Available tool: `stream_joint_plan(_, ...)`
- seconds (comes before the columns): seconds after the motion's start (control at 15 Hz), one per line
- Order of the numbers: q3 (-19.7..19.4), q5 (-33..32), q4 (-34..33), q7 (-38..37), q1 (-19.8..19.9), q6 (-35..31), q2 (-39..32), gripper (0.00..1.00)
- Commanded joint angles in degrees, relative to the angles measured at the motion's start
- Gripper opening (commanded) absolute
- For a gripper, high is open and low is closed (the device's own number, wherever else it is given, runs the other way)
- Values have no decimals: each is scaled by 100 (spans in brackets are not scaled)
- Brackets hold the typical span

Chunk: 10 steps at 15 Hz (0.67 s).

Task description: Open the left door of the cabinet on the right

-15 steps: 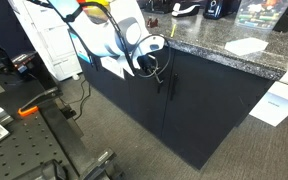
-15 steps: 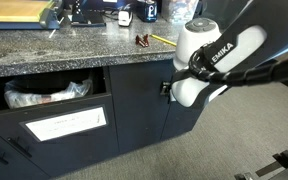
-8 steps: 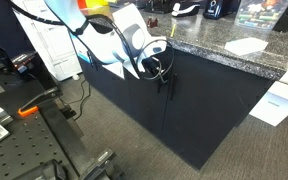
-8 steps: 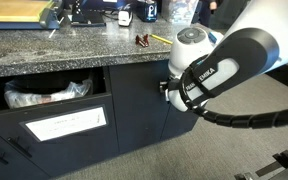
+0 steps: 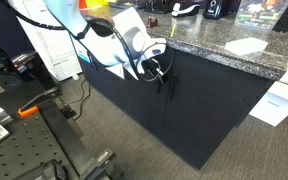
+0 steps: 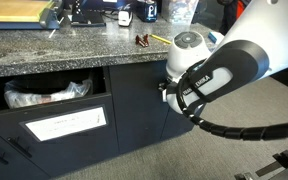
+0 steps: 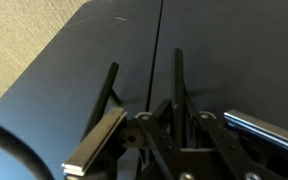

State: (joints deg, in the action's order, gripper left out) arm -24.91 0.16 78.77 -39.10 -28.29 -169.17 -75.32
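**Cabinet** (image 6: 144,120): wide dark 2-door unit. It sits right of a section with an open compartment. Both doors lie flush, with no gap at the centre seam (image 7: 156,50).

**Worktop** (image 6: 44,45): grey speckled stone, running above the doors in both exterior views and carrying small clutter.

**Left door** (image 6: 139,105): flat matte panel, closed, its right edge meeting the seam just beside the pincer.

**Arm** (image 6: 229,70): white Franka, reaching across the cabinet front at handle height.

**Pincer** (image 7: 174,128): mostly shut and still closing on the left door's handle. In the wrist view only one of the 2 slim bar handles stands between its fingers (image 7: 94,148). In an exterior view the pincer (image 6: 168,92) hides most of the left door's handle.

**Progress**: the approach looks finished, with the pincer lined up at the handles. Left to do, by my judgement:
1. Finish closing on the left door's bar.
2. Swing the door outward.

None of the opening is done.
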Motion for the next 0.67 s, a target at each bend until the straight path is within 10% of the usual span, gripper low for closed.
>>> stream_joint_plan(0.0,205,112,542,62,-108,-262,341,4)
stream_joint_plan(0.6,1547,276,3058,1399,375,-1214,1856,4)
